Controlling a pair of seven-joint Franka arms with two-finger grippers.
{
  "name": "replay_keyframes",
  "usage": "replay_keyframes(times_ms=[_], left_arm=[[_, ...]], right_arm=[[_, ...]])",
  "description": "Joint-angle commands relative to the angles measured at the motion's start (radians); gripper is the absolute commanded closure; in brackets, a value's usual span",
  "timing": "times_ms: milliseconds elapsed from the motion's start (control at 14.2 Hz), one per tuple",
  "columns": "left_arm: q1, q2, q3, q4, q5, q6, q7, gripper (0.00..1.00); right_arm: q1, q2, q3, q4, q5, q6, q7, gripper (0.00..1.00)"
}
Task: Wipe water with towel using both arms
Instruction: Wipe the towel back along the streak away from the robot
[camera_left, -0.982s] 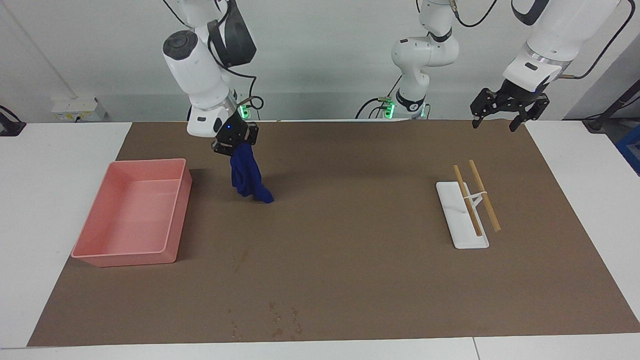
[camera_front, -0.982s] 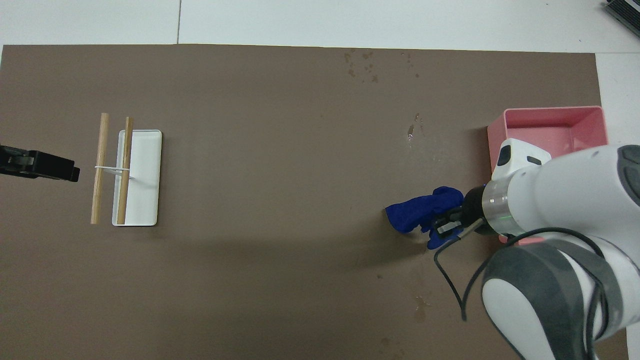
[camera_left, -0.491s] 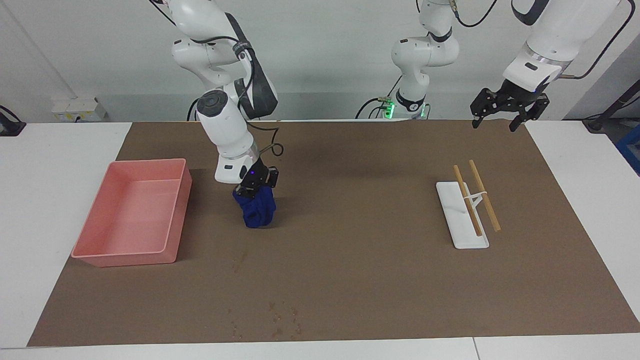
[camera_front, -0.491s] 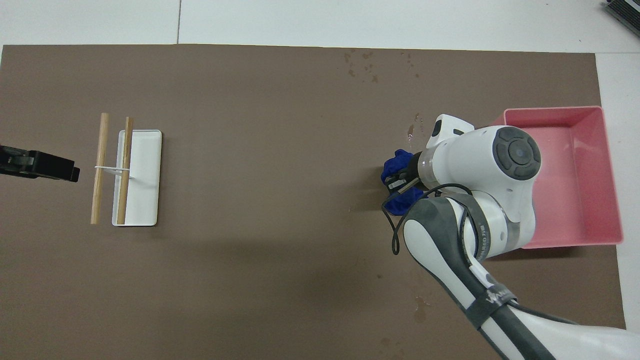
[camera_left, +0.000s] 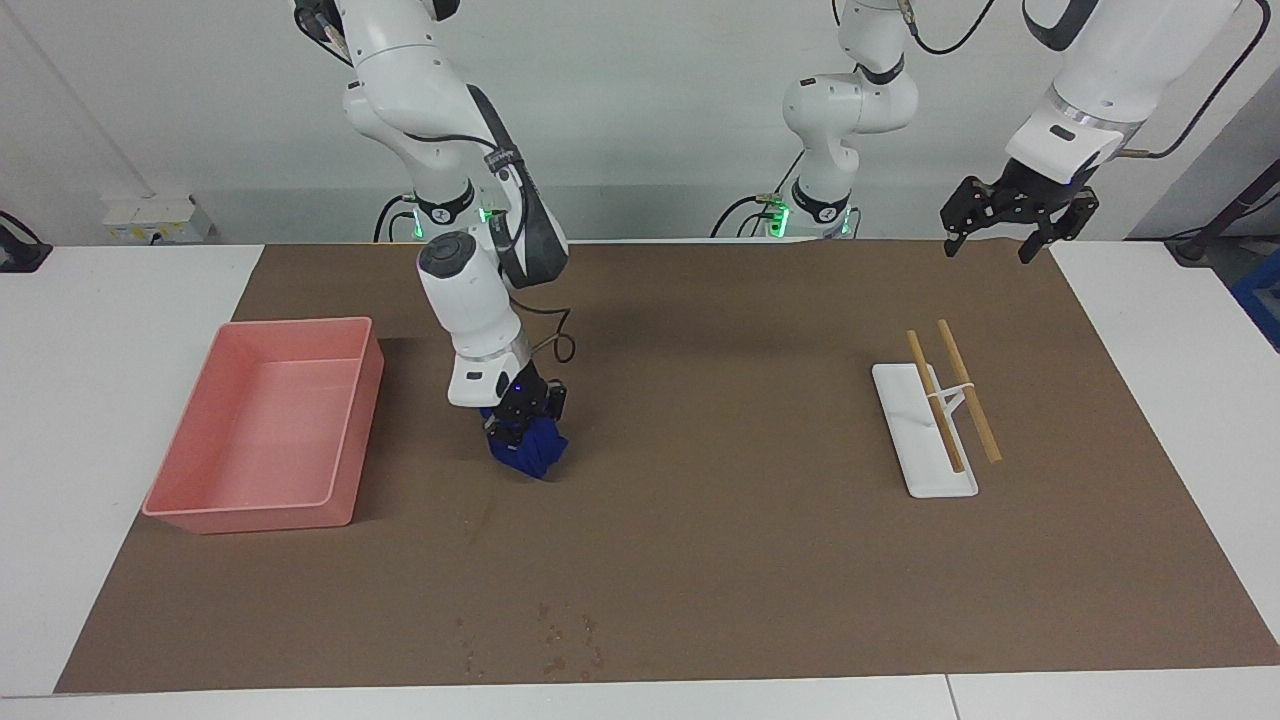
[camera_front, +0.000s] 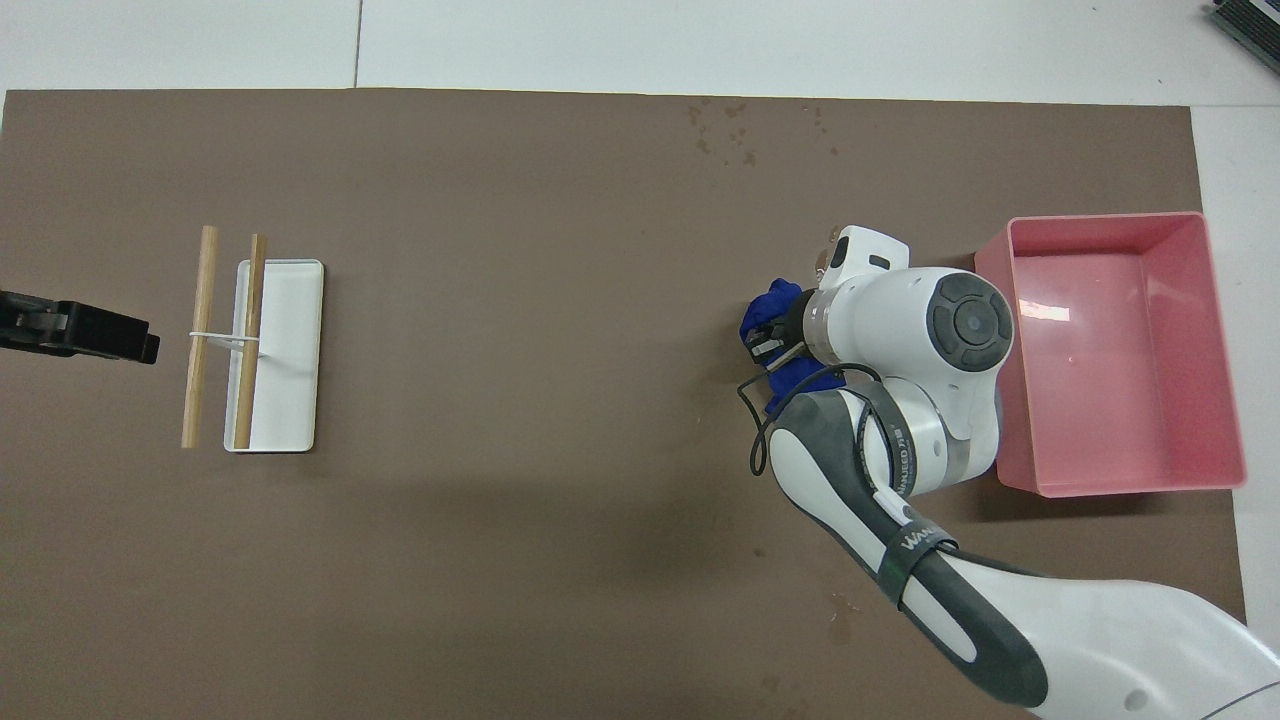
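Right gripper (camera_left: 524, 425) clamped on the bunched towel (camera_left: 535, 453), pressing it to the worktop (camera_left: 720, 560) beside the pink tray (camera_left: 345, 440); left gripper (camera_left: 1018, 212) waits aloft, fingers spread, holding nothing

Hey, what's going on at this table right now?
The right gripper is shut on a blue towel and presses it onto the brown mat beside the pink tray. Water spots lie on the mat, farther from the robots than the towel. The left gripper waits, jaws open, over the mat at its own end.
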Motion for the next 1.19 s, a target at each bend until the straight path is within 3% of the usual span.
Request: replay_keyframes(times_ms=[0, 211, 421, 1123], left_arm=[[0.012, -0.024, -0.009, -0.028, 0.014, 0.009, 0.014, 0.00], [0.012, -0.024, -0.009, -0.028, 0.014, 0.009, 0.014, 0.00], [0.012, -0.024, -0.009, -0.028, 0.014, 0.009, 0.014, 0.00], [0.012, -0.024, -0.009, -0.028, 0.014, 0.009, 0.014, 0.00]], right_arm=[[-0.049, 0.048, 0.008, -0.013, -0.017, 0.077, -0.095, 1.00], [-0.047, 0.079, 0.008, -0.013, -0.014, 0.128, -0.106, 1.00], [-0.002, 0.107, 0.011, -0.082, 0.003, 0.230, 0.058, 1.00], [0.015, 0.059, 0.011, -0.197, 0.004, 0.215, 0.197, 1.00]])
